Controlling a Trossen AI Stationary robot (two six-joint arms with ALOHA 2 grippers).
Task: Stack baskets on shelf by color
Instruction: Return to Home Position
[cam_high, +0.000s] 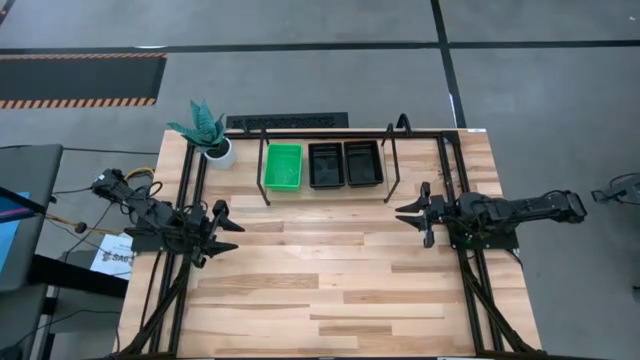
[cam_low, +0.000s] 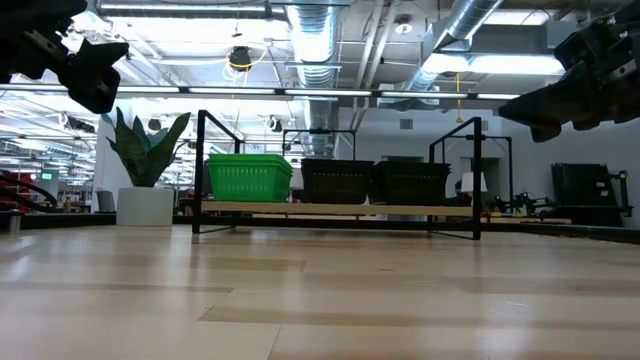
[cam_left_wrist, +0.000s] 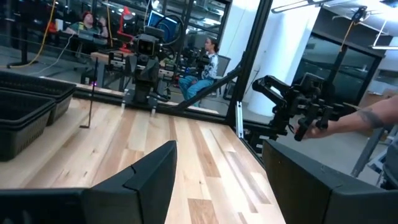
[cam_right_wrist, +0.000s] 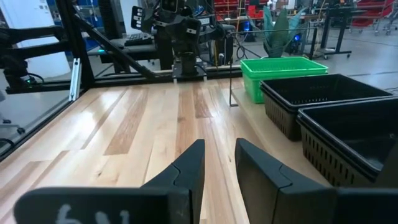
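On the shelf (cam_high: 392, 170) at the table's far side stand a green stack of baskets (cam_high: 283, 165) and two black stacks (cam_high: 326, 164) (cam_high: 363, 163), side by side; the low view shows the green (cam_low: 248, 177) and black (cam_low: 376, 181) ones resting on the wood board. My left gripper (cam_high: 224, 229) hovers open over the table's left part, holding nothing. My right gripper (cam_high: 413, 216) hovers open over the right part, empty too. In the right wrist view the green basket (cam_right_wrist: 283, 71) and black baskets (cam_right_wrist: 336, 112) lie beyond my fingers.
A potted plant (cam_high: 208, 133) stands at the far left corner beside the shelf. A dark strip (cam_high: 288, 120) lies behind the shelf. Black frame tubing (cam_high: 190, 280) runs along both table sides. Bare wood (cam_high: 330, 270) spreads between the arms. People sit in the room beyond.
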